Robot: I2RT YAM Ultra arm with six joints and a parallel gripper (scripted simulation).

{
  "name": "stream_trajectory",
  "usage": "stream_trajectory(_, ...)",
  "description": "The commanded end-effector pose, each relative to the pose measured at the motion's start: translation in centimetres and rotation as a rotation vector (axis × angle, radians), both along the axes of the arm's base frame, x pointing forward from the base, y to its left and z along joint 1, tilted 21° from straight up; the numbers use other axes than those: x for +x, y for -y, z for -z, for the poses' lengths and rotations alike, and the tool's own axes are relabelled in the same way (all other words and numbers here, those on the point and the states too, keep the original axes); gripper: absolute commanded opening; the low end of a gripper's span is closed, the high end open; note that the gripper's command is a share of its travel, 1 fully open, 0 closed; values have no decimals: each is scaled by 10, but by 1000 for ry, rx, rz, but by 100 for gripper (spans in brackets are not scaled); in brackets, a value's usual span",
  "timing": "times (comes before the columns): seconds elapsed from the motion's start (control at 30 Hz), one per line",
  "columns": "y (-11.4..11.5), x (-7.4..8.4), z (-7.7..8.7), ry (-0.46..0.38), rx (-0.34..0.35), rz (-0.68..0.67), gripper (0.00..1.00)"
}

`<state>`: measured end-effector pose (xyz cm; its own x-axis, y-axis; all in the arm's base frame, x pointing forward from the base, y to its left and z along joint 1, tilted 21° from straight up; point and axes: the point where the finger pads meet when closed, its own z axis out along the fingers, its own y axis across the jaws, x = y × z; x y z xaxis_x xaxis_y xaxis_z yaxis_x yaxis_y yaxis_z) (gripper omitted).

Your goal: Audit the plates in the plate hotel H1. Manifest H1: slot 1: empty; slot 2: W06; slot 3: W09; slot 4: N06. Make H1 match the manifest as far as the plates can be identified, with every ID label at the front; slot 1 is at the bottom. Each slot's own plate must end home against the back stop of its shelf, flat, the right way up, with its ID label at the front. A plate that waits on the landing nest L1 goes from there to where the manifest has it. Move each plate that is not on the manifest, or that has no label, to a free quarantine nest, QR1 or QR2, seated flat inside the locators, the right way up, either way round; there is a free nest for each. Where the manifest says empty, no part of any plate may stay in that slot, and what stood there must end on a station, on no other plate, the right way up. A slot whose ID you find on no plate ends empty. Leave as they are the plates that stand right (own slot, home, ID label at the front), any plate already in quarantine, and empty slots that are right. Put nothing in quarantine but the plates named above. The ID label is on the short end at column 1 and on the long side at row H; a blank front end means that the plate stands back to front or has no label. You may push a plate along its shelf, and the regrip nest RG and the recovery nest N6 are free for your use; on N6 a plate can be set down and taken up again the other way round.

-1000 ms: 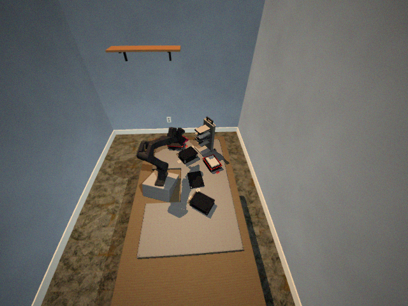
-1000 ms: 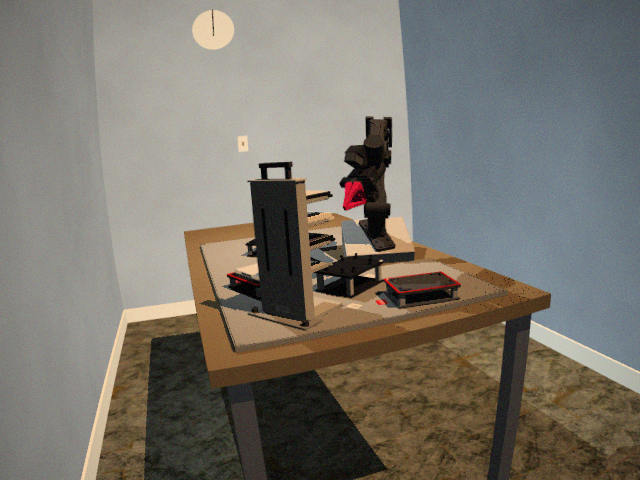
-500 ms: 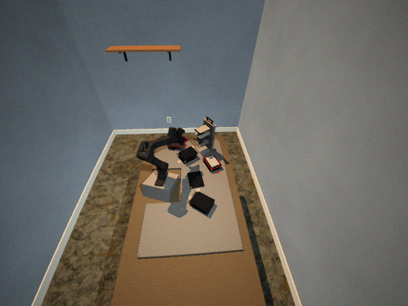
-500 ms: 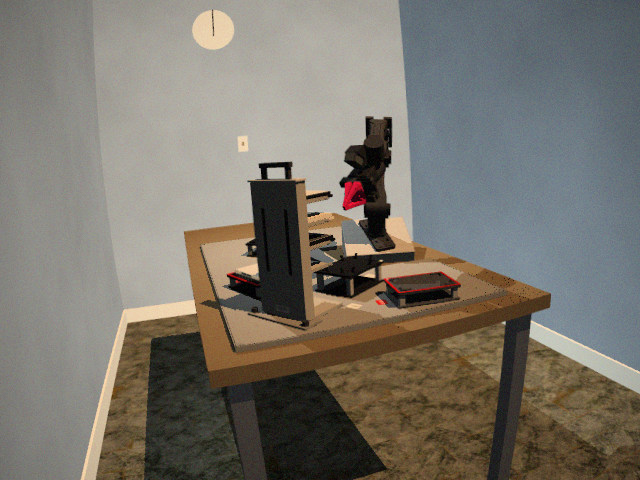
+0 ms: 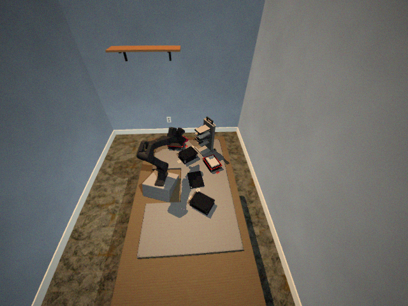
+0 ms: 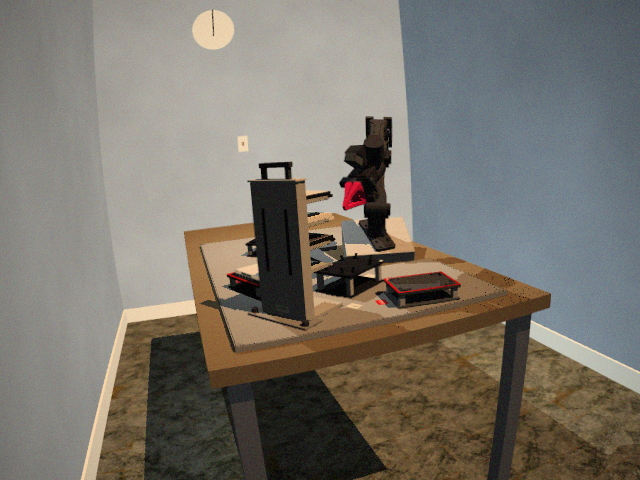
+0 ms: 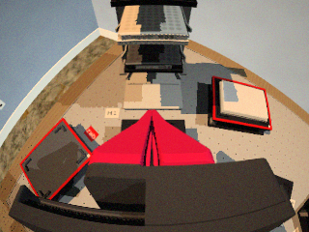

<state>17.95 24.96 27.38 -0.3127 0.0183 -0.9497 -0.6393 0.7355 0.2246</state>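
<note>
My gripper [image 5: 187, 140] [image 6: 346, 207] [image 7: 152, 116] is shut and empty, its red fingers in front of and away from the hotel H1 [image 5: 212, 134] [image 6: 279, 242]. The top plate [image 5: 202, 129] is cut off at the wrist view's upper edge. Below it a pale plate [image 7: 154, 21] lies in slot 3; its front marks are too small to read. A dark plate [image 7: 150, 54] lies in slot 2, its front label unreadable. No plate shows in slot 1. A white plate [image 5: 213, 161] [image 7: 243, 102] lies on one red-rimmed quarantine nest. The other red-rimmed nest [image 6: 423, 282] [image 7: 55, 159] holds no plate.
A black raised nest with pins [image 5: 187, 153] [image 6: 343, 267] stands between the hotel and the arm base. A low dark station [image 5: 196, 179] and another black nest [image 5: 201, 202] stand farther along the mat [image 5: 190, 233]. The hotel's tall back and carrying handle [image 6: 275, 165] rise near the table edge.
</note>
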Motion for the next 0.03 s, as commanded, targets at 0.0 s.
stream_trajectory(0.0, 3, -1, -3, 0, 7, 6, 0)
